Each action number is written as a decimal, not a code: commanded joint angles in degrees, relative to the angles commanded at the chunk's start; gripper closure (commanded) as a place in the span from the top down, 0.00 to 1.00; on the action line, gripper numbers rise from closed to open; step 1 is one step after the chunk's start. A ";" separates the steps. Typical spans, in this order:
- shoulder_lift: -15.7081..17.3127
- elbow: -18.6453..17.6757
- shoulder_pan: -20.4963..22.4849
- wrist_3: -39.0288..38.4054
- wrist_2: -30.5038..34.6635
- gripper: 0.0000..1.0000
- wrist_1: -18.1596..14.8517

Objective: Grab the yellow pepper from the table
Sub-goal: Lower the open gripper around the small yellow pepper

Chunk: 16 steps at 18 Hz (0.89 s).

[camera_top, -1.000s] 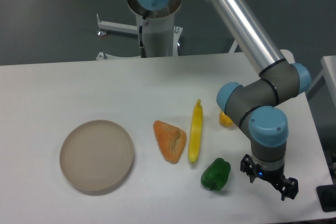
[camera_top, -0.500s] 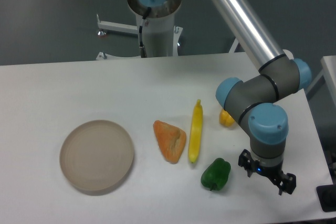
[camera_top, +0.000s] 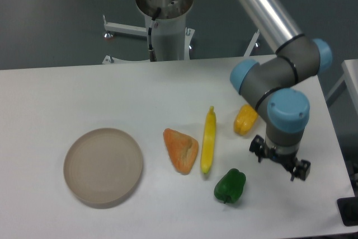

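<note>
The yellow pepper (camera_top: pixel 245 120) is a small glossy yellow-orange piece lying on the white table (camera_top: pixel 84 88), right of centre. My gripper (camera_top: pixel 279 164) hangs below the blue wrist joint, to the right of and nearer than the pepper, a short way apart from it. Its two dark fingers stand apart and hold nothing. The arm's wrist partly overlaps the pepper's upper right side.
A green pepper (camera_top: pixel 230 186) lies just left of the gripper. A long thin yellow piece (camera_top: pixel 208 140) and an orange wedge (camera_top: pixel 181 149) lie left of the yellow pepper. A round beige plate (camera_top: pixel 103 165) sits at the left. The table's right edge is close to the gripper.
The arm has lifted and moved back toward the far side, carrying the gripper up and slightly left. More of the yellow pepper now shows. The objects have not moved.
</note>
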 joint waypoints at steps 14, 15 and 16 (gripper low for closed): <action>7.74 -15.55 2.38 4.92 1.41 1.00 -3.18; 7.83 -16.43 2.38 4.84 1.32 1.00 -3.01; 8.17 -17.05 2.29 4.83 1.58 1.00 -2.83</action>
